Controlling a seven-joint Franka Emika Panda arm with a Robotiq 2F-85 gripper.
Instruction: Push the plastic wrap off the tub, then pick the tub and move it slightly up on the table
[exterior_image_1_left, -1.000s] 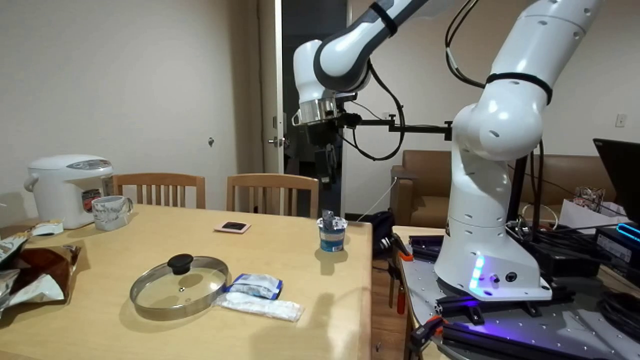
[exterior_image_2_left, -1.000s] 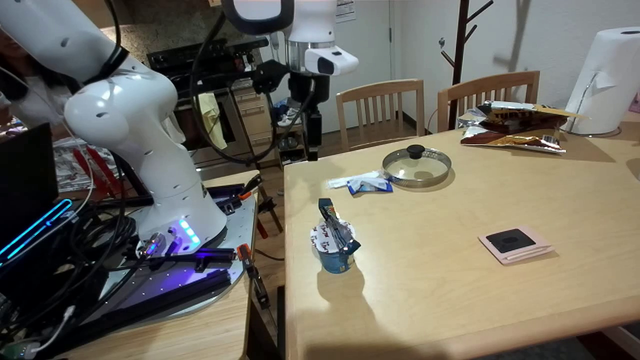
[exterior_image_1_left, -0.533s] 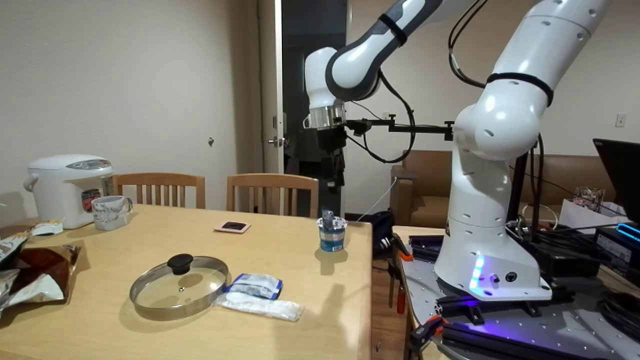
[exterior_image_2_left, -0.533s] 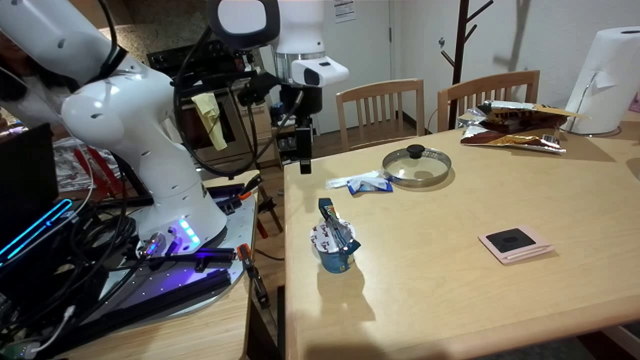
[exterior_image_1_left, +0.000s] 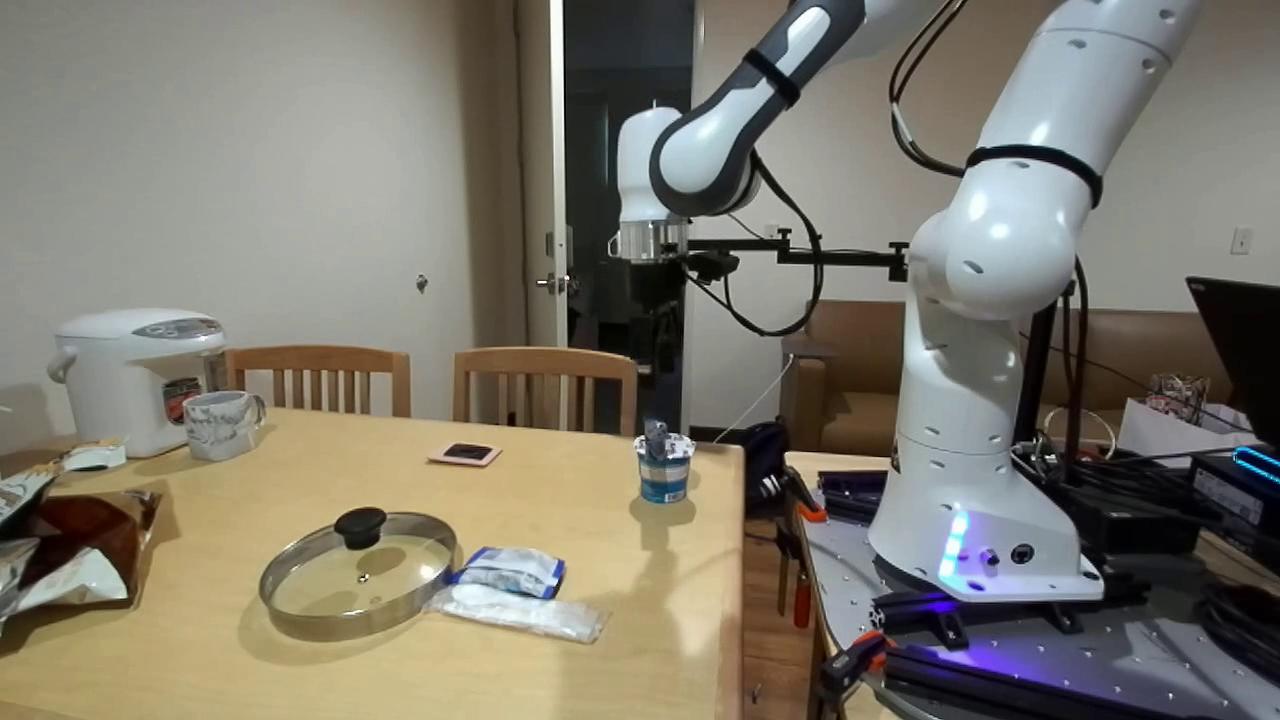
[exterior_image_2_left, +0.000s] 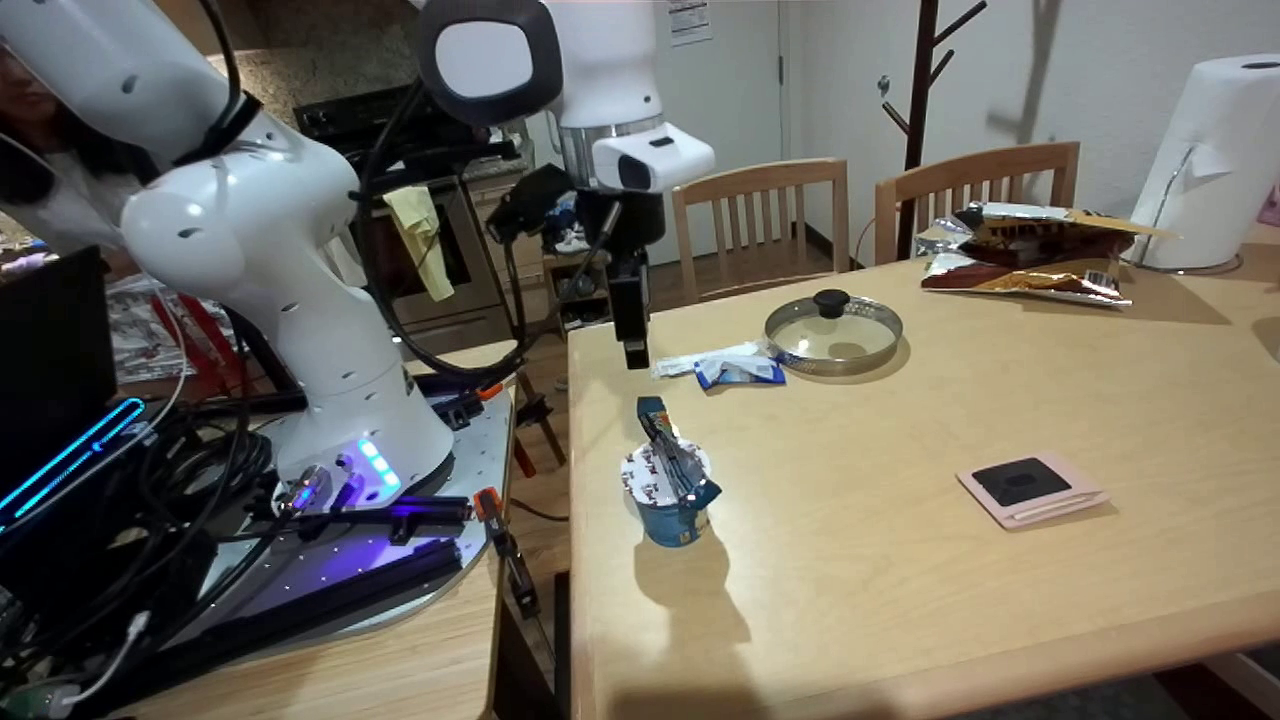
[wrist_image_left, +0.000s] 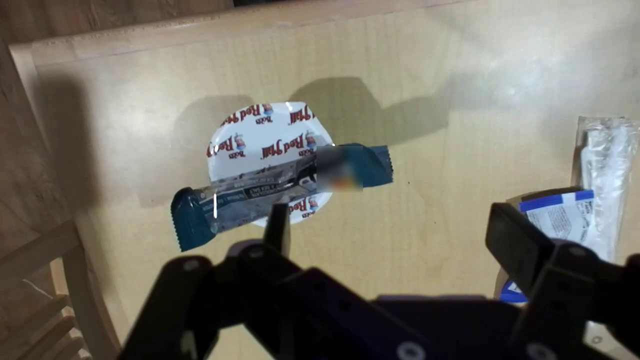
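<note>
The blue tub (exterior_image_1_left: 665, 480) stands upright near the table's edge on the robot's side; it also shows in an exterior view (exterior_image_2_left: 672, 525). Its white printed lid shows in the wrist view (wrist_image_left: 265, 130). The plastic wrap (exterior_image_2_left: 680, 458), a teal and clear bar wrapper, lies across the lid, its ends past the rim; it also shows in the wrist view (wrist_image_left: 250, 192), partly blurred. My gripper (wrist_image_left: 389, 212) is open and empty, above the table and apart from the tub. In the wrist view its left finger overlaps the lid's lower edge. It hangs above tub height in both exterior views (exterior_image_1_left: 652, 368) (exterior_image_2_left: 637, 358).
A glass pan lid (exterior_image_1_left: 360, 575), a blue-white packet (exterior_image_1_left: 512, 572) and a clear sleeve (exterior_image_1_left: 525, 612) lie together on the table. A pink wallet-like item (exterior_image_2_left: 1030, 488) lies apart. A mug (exterior_image_1_left: 222, 425), a white water boiler (exterior_image_1_left: 140, 380) and snack bags (exterior_image_2_left: 1030, 260) stand farther off.
My gripper has come lower and nearer to the tub; in an exterior view it shifted right, then slightly back. The tub and the plastic wrap have not moved.
</note>
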